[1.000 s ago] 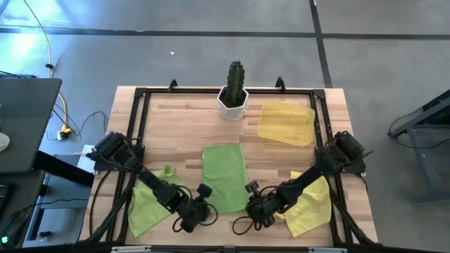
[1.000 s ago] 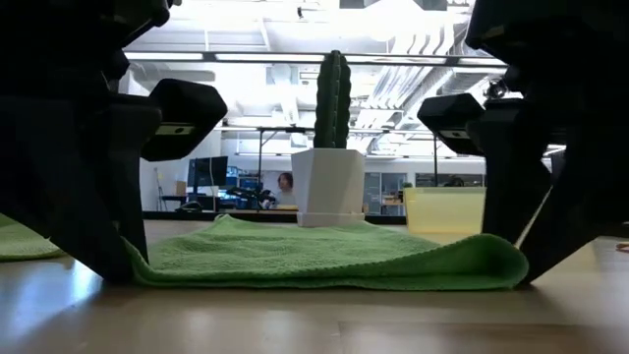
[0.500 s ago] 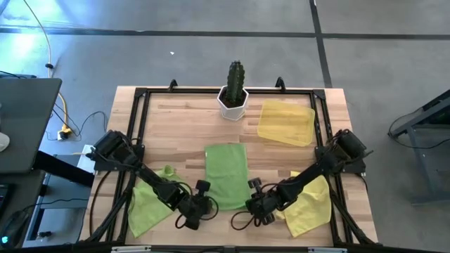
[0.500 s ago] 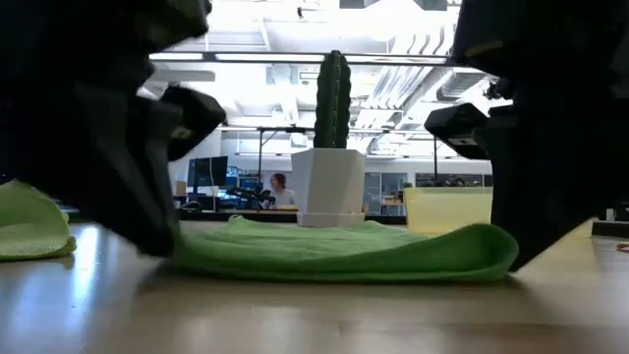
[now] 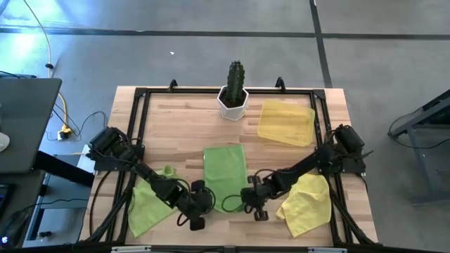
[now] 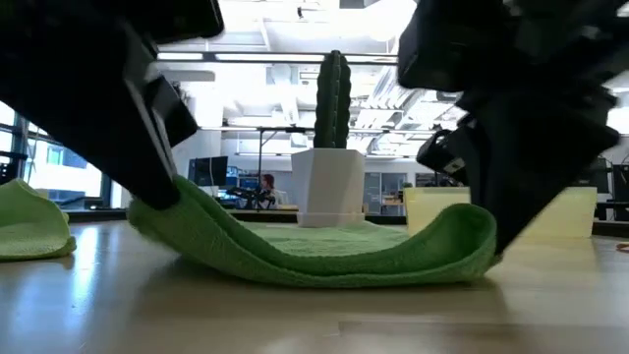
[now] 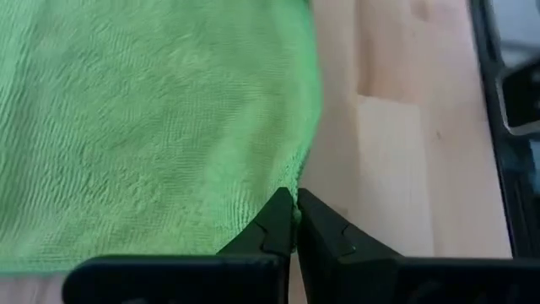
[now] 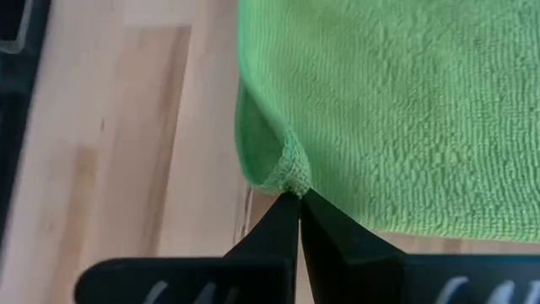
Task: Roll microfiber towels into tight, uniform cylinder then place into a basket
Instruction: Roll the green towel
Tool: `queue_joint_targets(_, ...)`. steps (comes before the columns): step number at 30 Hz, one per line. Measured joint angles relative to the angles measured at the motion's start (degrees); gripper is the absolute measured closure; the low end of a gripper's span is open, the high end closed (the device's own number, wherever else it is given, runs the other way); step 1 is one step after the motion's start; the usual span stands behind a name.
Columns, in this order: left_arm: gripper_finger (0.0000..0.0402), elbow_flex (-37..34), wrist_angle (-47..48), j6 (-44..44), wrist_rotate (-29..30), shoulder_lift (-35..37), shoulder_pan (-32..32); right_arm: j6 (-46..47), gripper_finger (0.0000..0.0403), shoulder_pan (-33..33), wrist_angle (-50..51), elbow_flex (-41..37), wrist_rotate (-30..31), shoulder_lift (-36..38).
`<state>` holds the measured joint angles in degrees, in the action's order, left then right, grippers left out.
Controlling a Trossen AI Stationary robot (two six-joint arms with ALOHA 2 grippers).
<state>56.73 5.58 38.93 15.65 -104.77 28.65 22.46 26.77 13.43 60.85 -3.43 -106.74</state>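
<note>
A lime-green microfiber towel [image 5: 225, 171] lies in the middle of the table, its far part flat on the wood. My left gripper [image 5: 202, 202] is shut on its near left corner and my right gripper [image 5: 247, 199] is shut on its near right corner. In the low view the towel [image 6: 324, 251] sags between the two raised corners. A second green towel [image 5: 148, 200] lies crumpled at the near left under my left arm. A yellow towel [image 5: 306, 204] lies at the near right. The pale yellow basket [image 5: 286, 121] sits at the far right. My left gripper pinches the towel's near left corner [image 7: 291, 192] between its two fingertips, slanting down from the near left. The corner is lifted off the table and the cloth slopes down from it. My right gripper pinches the near right corner [image 8: 291, 176] at its hemmed tip between its two fingertips, slanting down from the near right. That corner is raised and curls over; the near edge between the two holds hangs slack, with its middle [image 6: 324, 270] on the table.
A white pot with a cactus [image 5: 233, 95] stands at the far middle, beyond the towel. A black frame [image 5: 140, 95] runs round the table's edges. Bare wood shows between the towel's far end and the pot.
Both grippers have risen a little and rolled at the wrist. The middle towel's two near corners have come up off the table and curled inward; its near edge now sags between them, while the far part stays flat.
</note>
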Motion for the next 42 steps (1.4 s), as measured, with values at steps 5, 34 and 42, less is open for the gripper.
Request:
queue_joint_targets(5, 0.0401, 0.0, 1.72, 7.94, -2.08, 0.55, -1.05, 3.52, 0.0403, -1.06, -0.51, 0.06, -4.43, 0.07)
queue_joint_targets(34, 0.0401, 0.09, 8.15, 14.89, -1.33, 2.4, -1.69, -2.64, 0.0301, -1.62, 4.76, 0.15, -3.88, 1.15)
queue_joint_targets(42, 0.0401, 0.11, 8.1, 14.43, -1.15, 2.45, -1.89, -20.7, 0.0247, 3.92, 2.08, 0.17, 8.46, 3.33)
